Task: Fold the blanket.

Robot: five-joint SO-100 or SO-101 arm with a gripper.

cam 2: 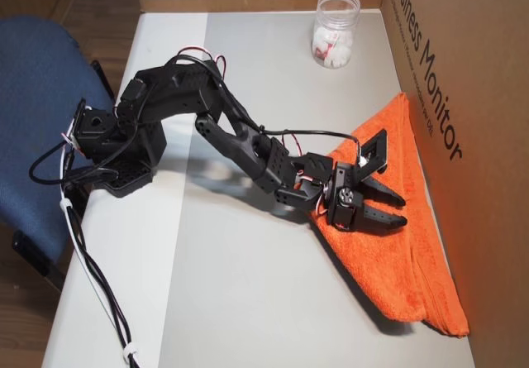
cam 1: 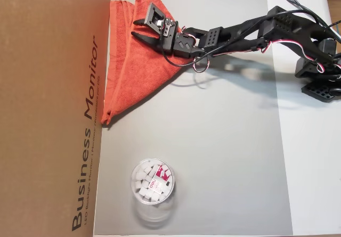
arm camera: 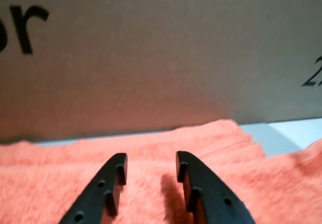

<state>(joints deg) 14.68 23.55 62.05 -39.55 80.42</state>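
The orange-red blanket (cam 1: 133,72) lies folded into a rough triangle on the grey mat, its long edge against the cardboard box. It shows the same way in the other overhead view (cam 2: 405,277). My gripper (cam 1: 134,27) is over the blanket's upper part, pointing at the box, and is open with nothing between its fingers. In the wrist view the two black fingers frame a gap over the fuzzy blanket (arm camera: 60,178), my gripper (arm camera: 151,166) sitting just above the cloth. In the second overhead view the gripper (cam 2: 403,208) hangs over the blanket's middle.
A big cardboard box (cam 1: 53,109) marked "Business Monitor" walls off the side beyond the blanket and fills the upper part of the wrist view (arm camera: 151,48). A clear jar (cam 1: 152,182) of white pieces stands on the grey mat (cam 1: 224,141). A blue chair (cam 2: 41,95) is beside the arm's base.
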